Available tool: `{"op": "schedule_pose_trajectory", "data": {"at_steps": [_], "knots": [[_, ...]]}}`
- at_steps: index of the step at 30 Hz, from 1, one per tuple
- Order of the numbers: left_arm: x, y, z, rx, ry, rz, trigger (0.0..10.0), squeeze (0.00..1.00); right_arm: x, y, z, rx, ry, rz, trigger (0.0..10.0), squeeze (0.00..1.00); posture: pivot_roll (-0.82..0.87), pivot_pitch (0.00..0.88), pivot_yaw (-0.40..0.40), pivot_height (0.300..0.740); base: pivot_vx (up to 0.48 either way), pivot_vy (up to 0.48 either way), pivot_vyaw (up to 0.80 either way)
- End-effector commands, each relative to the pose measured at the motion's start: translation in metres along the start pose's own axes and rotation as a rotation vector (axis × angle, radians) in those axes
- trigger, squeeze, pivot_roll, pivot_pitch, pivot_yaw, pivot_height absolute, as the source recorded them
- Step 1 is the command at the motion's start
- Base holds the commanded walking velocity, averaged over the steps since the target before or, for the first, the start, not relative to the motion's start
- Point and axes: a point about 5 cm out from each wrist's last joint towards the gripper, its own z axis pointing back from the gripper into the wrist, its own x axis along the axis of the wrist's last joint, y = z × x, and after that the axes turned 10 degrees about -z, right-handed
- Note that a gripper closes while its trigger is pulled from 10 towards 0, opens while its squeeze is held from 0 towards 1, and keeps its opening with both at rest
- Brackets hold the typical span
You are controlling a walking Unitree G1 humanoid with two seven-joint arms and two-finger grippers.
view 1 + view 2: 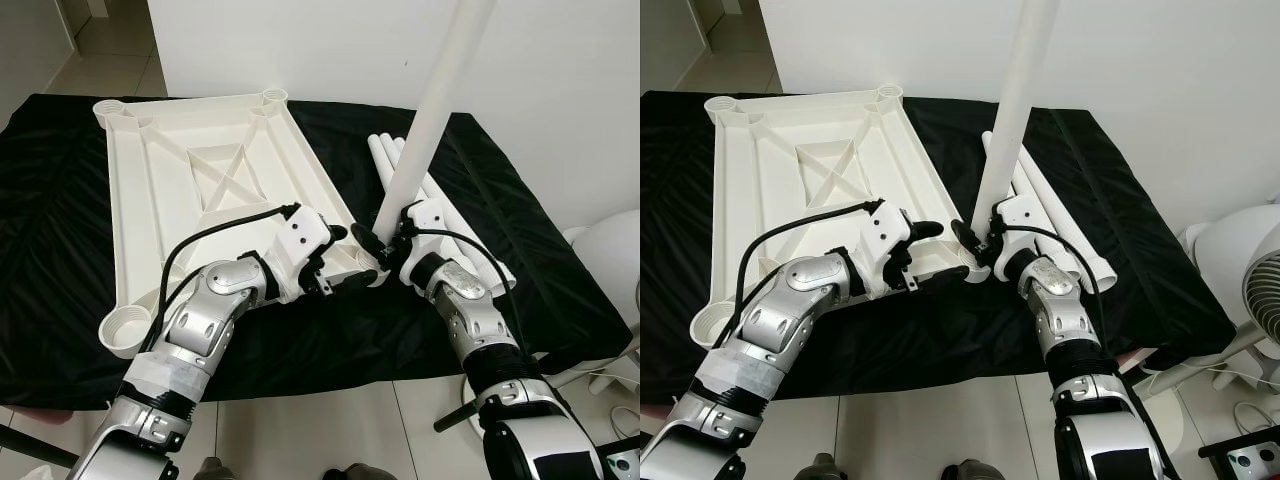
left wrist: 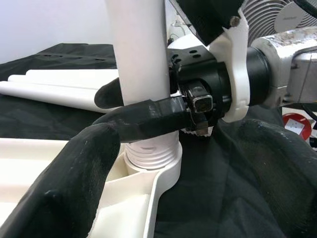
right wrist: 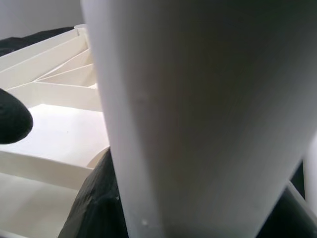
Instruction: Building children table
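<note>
R claw round smooth white tube leg

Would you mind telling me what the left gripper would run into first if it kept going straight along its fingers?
Most likely the right gripper's black finger, in front of the upright white leg which the right gripper is clamping; the left gripper points straight at it.

The scene is evenly and brightly lit from above, and only soft shadows are cast on the black cloth. In the wrist views, the nearest black finger and the white leg are rendered blurred, being out of focus.
</note>
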Motion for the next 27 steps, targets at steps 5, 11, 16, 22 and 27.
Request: {"op": "schedule_pose_trajectory", "data": {"at_steps": [5, 11, 16, 22, 27], "knots": [[0.003, -0.007, -0.003, -0.055, -0.023, -0.001, 10.0, 0.0, -0.024, -0.002, 0.003, -0.257, 0.07, -0.06, 10.0, 0.0, 0.06, 0.0, -0.078, 0.74, 0.0, 0.0, 0.0], [0.003, -0.008, -0.003, -0.061, -0.023, 0.0, 10.0, 0.0, -0.023, 0.006, -0.003, -0.394, 0.034, -0.108, 10.0, 0.0, 0.06, 0.0, -0.081, 0.74, 0.0, 0.0, 0.0], [0.003, -0.008, -0.004, -0.062, -0.024, 0.001, 10.0, 0.0, -0.02, 0.019, -0.011, -0.52, -0.025, -0.154, 10.0, 0.0, 0.06, 0.0, -0.085, 0.74, 0.0, 0.0, 0.0], [0.003, -0.009, -0.004, -0.06, -0.025, 0.002, 10.0, 0.0, -0.014, 0.044, -0.023, -0.504, -0.081, -0.179, 10.0, 0.0, 0.06, 0.0, -0.085, 0.74, 0.0, 0.0, 0.0], [0.002, -0.009, -0.003, -0.062, -0.023, 0.001, 10.0, 0.0, -0.01, 0.039, -0.021, -0.489, -0.098, -0.162, 10.0, 1.0, 0.06, 0.0, -0.085, 0.74, 0.0, 0.0, 0.0]]}}
